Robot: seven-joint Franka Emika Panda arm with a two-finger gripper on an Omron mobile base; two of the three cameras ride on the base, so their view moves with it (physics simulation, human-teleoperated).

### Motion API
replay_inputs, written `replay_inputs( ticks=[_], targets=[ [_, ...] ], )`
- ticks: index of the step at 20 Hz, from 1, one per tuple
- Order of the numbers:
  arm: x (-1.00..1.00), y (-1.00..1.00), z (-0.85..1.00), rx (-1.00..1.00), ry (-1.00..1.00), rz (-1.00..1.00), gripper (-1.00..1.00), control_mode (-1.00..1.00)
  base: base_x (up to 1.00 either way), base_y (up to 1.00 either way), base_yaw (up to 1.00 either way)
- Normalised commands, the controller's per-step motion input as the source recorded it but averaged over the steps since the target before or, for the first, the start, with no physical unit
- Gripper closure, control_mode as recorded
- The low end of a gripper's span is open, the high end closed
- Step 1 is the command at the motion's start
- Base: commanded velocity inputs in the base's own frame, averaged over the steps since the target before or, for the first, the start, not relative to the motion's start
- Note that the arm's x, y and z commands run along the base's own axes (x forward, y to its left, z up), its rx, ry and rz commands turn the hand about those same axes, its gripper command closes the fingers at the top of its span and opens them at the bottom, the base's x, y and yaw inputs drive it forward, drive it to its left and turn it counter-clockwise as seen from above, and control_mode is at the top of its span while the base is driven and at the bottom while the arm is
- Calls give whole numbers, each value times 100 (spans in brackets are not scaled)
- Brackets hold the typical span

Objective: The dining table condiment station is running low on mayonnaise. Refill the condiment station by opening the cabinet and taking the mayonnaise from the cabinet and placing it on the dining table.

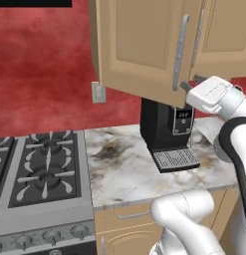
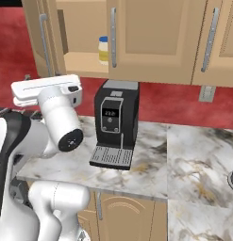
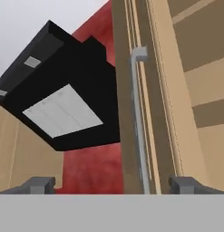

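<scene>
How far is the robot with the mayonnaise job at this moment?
Done: the left cabinet door is swung open, showing the mayonnaise on the shelf. In hand: nothing; the open pincer sits by the door handle. Left: grasp the jar, carry it to the dining table.

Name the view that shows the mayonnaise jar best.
The right base view: the mayonnaise stands on the shelf behind the cabinet's swung-out left door. In the left base view that door hides the shelf; the hand view looks up along the door's handle.
</scene>
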Motion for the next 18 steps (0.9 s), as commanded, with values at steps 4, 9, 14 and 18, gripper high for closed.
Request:
replay_inputs(
  ticks=[4, 9, 14, 18],
  targets=[
    [-99, -65, 16, -3, 8, -24, -100, -100, 0, 0, 0],
    [-76, -71, 26, 1, 12, -20, -100, -100, 0, 0, 0],
    [9, -70, -3, 32, 28, 5, -100, -100, 0, 0, 0],
    [39, -41, -49, 35, 22, 14, -100, -100, 0, 0, 0]
  ],
)
